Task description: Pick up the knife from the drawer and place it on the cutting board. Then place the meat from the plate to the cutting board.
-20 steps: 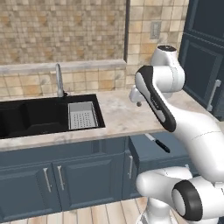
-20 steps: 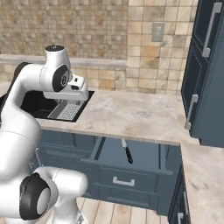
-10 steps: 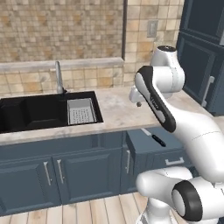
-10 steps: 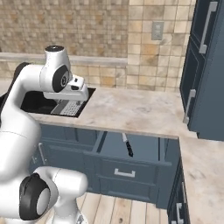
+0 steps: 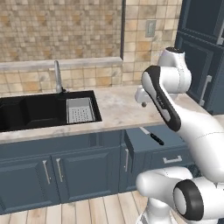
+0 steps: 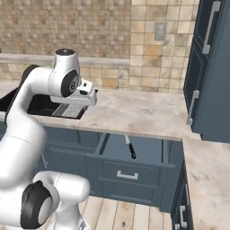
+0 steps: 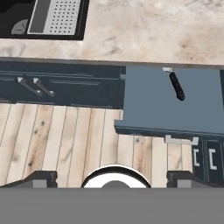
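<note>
Both base cameras are looking forward and down over the counter (image 5: 118,109), one from behind the arm's left, one from its right, sharing the open drawer (image 6: 134,155). The hand camera is gazing steeply down from above onto the drawer and counter's front edge.

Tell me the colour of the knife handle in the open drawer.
Black; the knife handle shows best in the hand view, lying in the blue-grey drawer.
</note>
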Tool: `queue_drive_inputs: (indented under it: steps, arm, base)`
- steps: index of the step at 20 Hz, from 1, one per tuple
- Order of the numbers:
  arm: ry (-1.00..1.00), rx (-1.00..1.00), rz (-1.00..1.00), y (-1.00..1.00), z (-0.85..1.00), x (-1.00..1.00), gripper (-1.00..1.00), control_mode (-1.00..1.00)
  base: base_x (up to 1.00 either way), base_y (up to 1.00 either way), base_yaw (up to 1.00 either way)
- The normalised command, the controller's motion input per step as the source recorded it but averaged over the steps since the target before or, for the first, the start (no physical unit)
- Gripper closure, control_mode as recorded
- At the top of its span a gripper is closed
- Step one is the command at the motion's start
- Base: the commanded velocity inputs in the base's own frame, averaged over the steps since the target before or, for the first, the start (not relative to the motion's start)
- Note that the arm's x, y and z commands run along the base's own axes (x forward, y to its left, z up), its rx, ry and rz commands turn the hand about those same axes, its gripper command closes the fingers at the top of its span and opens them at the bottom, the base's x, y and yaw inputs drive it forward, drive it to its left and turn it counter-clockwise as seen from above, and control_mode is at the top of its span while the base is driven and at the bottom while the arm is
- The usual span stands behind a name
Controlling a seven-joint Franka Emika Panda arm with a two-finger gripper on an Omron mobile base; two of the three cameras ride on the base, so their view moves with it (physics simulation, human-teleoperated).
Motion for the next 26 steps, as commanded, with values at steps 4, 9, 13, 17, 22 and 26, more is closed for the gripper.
queue_drive_inputs:
  steps: [4,9,13,17,22,26]
  arm:
    - [0.05,0.08,0.0,-0.54,-0.12,0.15,-1.0,-1.0]
    - [0.16,0.03,0.0,-0.48,-0.34,0.23,-1.0,-1.0]
    - [0.21,0.0,0.0,-0.37,-0.53,0.17,-1.0,-1.0]
    - [0.2,0.0,0.0,-0.2,-0.64,0.06,-1.0,-1.0]
    - [0.03,0.0,0.02,-0.11,-0.44,0.0,-1.0,-1.0]
    - [-0.02,0.0,0.03,-0.01,-0.34,0.0,-1.0,-1.0]
  base:
    - [0.0,0.0,0.0]
    - [0.0,0.0,0.0]
    - [0.0,0.0,0.0]
    - [0.0,0.0,0.0]
    - [0.0,0.0,0.0]
    - [0.0,0.0,0.0]
